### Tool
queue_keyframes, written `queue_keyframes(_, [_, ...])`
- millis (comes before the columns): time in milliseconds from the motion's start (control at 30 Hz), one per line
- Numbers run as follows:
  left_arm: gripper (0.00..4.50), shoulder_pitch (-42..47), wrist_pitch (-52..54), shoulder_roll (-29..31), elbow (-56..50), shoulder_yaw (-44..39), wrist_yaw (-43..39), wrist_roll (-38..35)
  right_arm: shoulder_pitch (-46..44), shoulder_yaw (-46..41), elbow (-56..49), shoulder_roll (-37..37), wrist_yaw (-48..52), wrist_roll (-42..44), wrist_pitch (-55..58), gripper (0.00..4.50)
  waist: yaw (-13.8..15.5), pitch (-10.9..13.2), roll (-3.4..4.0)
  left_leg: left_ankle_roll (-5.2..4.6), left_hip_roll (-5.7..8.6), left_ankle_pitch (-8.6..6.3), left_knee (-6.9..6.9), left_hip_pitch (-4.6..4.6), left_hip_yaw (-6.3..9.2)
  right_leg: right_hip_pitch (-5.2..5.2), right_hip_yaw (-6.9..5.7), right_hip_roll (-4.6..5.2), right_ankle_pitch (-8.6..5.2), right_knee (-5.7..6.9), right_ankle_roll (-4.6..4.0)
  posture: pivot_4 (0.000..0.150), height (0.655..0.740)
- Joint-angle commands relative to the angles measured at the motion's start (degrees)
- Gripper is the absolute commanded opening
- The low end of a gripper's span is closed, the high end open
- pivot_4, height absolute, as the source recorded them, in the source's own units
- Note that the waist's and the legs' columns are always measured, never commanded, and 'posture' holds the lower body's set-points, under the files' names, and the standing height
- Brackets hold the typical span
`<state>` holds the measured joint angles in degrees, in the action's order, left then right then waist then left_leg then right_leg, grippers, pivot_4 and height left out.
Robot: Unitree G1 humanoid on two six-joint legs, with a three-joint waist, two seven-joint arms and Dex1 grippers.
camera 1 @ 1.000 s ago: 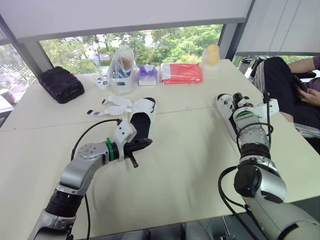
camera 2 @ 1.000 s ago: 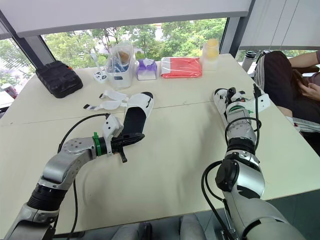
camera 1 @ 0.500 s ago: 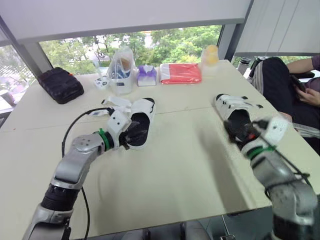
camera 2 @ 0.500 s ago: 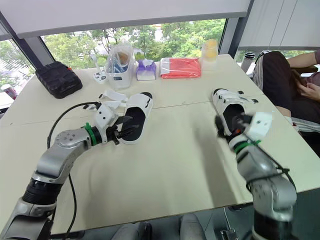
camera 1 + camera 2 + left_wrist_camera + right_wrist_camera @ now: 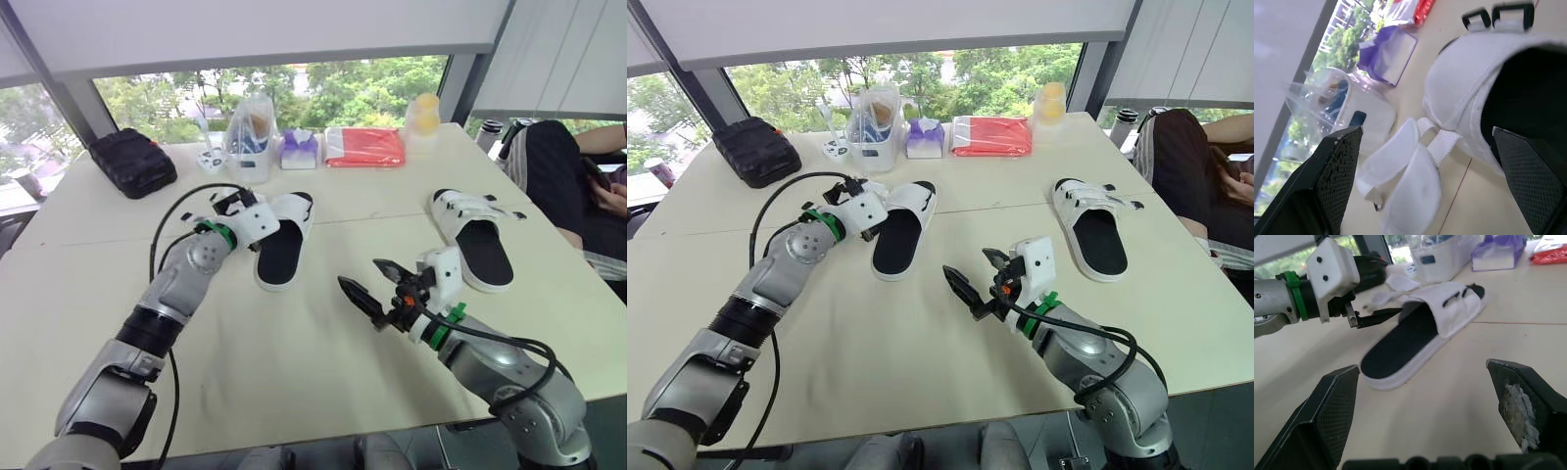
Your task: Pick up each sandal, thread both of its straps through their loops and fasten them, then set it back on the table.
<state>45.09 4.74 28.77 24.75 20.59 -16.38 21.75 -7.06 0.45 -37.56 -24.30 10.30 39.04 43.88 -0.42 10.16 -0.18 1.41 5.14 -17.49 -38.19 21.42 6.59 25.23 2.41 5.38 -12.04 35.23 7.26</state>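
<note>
Pulled back from the white slide sandal with the black footbed (image 5: 475, 237) lying far right, the right hand (image 5: 359, 271) now hovers released over the cream counter (image 5: 294, 372), near the middle. The left hand (image 5: 1425, 131), fingers spread and empty, has reached the loose straps (image 5: 1400, 171) of the matching left sandal (image 5: 279, 253), which lies flat at centre-left.

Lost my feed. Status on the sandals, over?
Left gripper open at left sandal, straps loose. Right gripper open, empty, above table. Right sandal flat on table. Nothing blocking.
</note>
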Motion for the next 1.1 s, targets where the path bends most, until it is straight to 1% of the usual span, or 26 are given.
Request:
queue_keyframes(33, [4.41, 7.12, -6.42, -3.49, 11.23, 2.04, 4.99, 4.05, -2.48, 0.33, 0.89, -0.27, 2.16, -2.31, -2.43, 4.50, 0.32, 0.02, -0.06, 0.01, 0.03, 0.01, -0.01, 0.06, 0.00, 0.06, 0.00, 0.03, 0.01, 0.01, 0.01, 0.150, 0.7400])
queue_keyframes(67, [4.41, 8.15, -7.54, -4.32, 13.83, 1.76, 5.80, 4.04, -2.78, 0.41, 1.22, 0.01, 2.37, -2.63, -2.57, 4.50, 0.44, 0.02, -0.07, 0.00, 0.06, 0.00, -0.02, 0.06, -0.03, 0.04, 0.00, 0.05, 0.02, 0.00, 0.02, 0.150, 0.7400])
queue_keyframes(167, [4.41, 16.01, -10.82, -10.17, 29.23, 3.65, 11.63, 6.65, -4.34, 0.19, 2.74, 0.83, 2.67, -4.36, -3.66, 4.50, 0.70, 0.02, -0.15, -0.02, 0.07, -0.01, -0.02, 0.05, -0.08, 0.05, 0.00, 0.06, 0.01, -0.02, 0.02, 0.150, 0.7400])
queue_keyframes(233, [4.41, 18.79, -12.58, -11.54, 34.72, 4.32, 13.77, 7.89, -4.57, 0.15, 3.05, 1.30, 2.78, -5.07, -3.95, 4.50, 0.78, 0.03, -0.18, -0.08, 0.11, -0.04, -0.03, 0.05, -0.12, 0.05, 0.00, 0.06, 0.02, -0.02, 0.03, 0.150, 0.7400])
queue_keyframes(267, [4.17, 20.18, -12.93, -12.07, 37.57, 5.27, 14.61, 9.23, -4.47, 0.23, 3.01, 1.51, 2.68, -5.55, -4.07, 4.50, 0.71, 0.03, -0.18, -0.08, 0.11, -0.04, -0.02, 0.04, -0.13, 0.05, 0.00, 0.06, 0.02, -0.02, 0.03, 0.150, 0.7400])
queue_keyframes(333, [3.59, 22.13, -12.85, -12.85, 42.03, 6.85, 15.80, 11.24, -4.03, 0.31, 2.73, 1.77, 2.44, -6.38, -4.33, 4.50, 0.57, 0.03, -0.18, -0.08, 0.10, -0.05, -0.02, 0.04, -0.14, 0.06, 0.00, 0.05, 0.02, -0.02, 0.04, 0.150, 0.7400])
queue_keyframes(367, [3.16, 22.73, -13.04, -13.15, 43.49, 7.14, 16.28, 11.66, -3.84, 0.33, 2.59, 1.92, 2.31, -6.73, -4.41, 4.50, 0.47, 0.03, -0.18, -0.08, 0.10, -0.05, -0.01, 0.03, -0.16, 0.06, 0.00, 0.04, 0.01, -0.02, 0.04, 0.150, 0.7400])
queue_keyframes(467, [1.56, 23.70, -13.65, -13.63, 46.02, 7.63, 17.36, 12.50, -3.52, 0.36, 2.33, 2.42, 2.02, -7.90, -4.45, 4.50, 0.39, 0.03, -0.19, -0.12, 0.10, -0.07, -0.01, 0.03, -0.16, 0.06, 0.00, 0.04, 0.01, 0.00, 0.04, 0.150, 0.7400])
queue_keyframes(500, [1.11, 23.89, -13.79, -13.71, 46.54, 7.78, 17.41, 12.78, -3.38, 0.28, 2.27, 2.60, 1.93, -8.20, -4.53, 4.50, 0.45, 0.03, -0.19, -0.12, 0.10, -0.07, -0.02, 0.03, -0.16, 0.06, 0.00, 0.04, 0.02, 0.01, 0.04, 0.150, 0.7400])
queue_keyframes(533, [0.51, 24.05, -13.97, -13.75, 46.92, 8.01, 17.37, 13.09, -3.28, 0.18, 2.23, 2.71, 1.87, -8.49, -4.61, 4.50, 0.53, 0.02, -0.21, -0.13, 0.10, -0.07, -0.02, 0.03, -0.15, 0.06, 0.00, 0.04, 0.02, 0.02, 0.04, 0.150, 0.7400])
queue_keyframes(567, [0.08, 24.21, -14.46, -13.64, 47.12, 8.46, 17.42, 13.63, -3.18, -0.07, 2.23, 2.78, 1.83, -8.78, -4.76, 4.50, 0.64, 0.00, -0.20, -0.13, 0.11, -0.07, -0.03, 0.02, -0.16, 0.05, 0.00, 0.05, 0.02, 0.02, 0.04, 0.150, 0.7400])
queue_keyframes(700, [0.03, 24.63, -17.62, -12.60, 47.03, 10.12, 17.31, 15.67, -3.08, -1.49, 2.57, 2.70, 1.99, -9.75, -5.27, 4.50, 0.80, -0.01, -0.23, -0.26, 0.11, -0.14, -0.03, -0.04, -0.13, -0.01, -0.01, 0.04, 0.04, 0.06, 0.07, 0.150, 0.7400])
queue_keyframes(733, [0.03, 24.80, -20.09, -11.73, 46.42, 10.70, 17.35, 16.29, -3.06, -2.22, 2.70, 2.29, 2.34, -9.77, -5.44, 4.50, 0.78, -0.01, -0.23, -0.26, 0.11, -0.14, -0.03, -0.05, -0.13, -0.02, 0.00, 0.04, 0.04, 0.07, 0.07, 0.150, 0.7400])
queue_keyframes(867, [0.03, 25.36, -43.82, -4.38, 40.79, 15.45, 18.63, 20.66, -2.30, -7.69, 3.60, -0.86, 5.96, -8.20, -6.34, 4.50, 0.20, 0.03, -0.29, -0.03, 0.08, -0.02, 0.00, 0.03, -0.15, 0.14, 0.02, 0.02, 0.04, 0.07, 0.07, 0.150, 0.7400])
queue_keyframes(967, [0.03, 25.16, -60.41, 1.33, 35.89, 17.94, 22.88, 24.23, -1.54, -11.82, 4.51, -3.54, 9.66, -6.03, -6.43, 4.50, -0.04, 0.03, -0.29, 0.01, 0.05, 0.00, 0.07, 0.04, -0.16, 0.16, 0.05, 0.02, 0.04, 0.02, 0.07, 0.150, 0.7400])
queue_keyframes(1000, [0.03, 24.79, -65.04, 3.64, 33.57, 18.24, 25.24, 25.76, -1.27, -13.78, 4.95, -4.68, 11.23, -4.87, -6.31, 4.50, 0.00, 0.03, -0.30, 0.01, 0.05, 0.00, 0.06, 0.05, -0.17, 0.15, 0.05, 0.03, 0.04, 0.00, 0.07, 0.150, 0.7400])
queue_keyframes(1100, [0.03, 23.00, -73.03, 8.79, 26.95, 19.60, 32.37, 32.56, -0.68, -18.02, 5.71, -7.08, 14.42, -1.30, -5.41, 4.50, 0.01, 0.04, -0.31, -0.05, 0.04, -0.03, 0.05, 0.09, -0.20, 0.15, 0.07, 0.13, 0.04, -0.03, 0.07, 0.150, 0.7400])
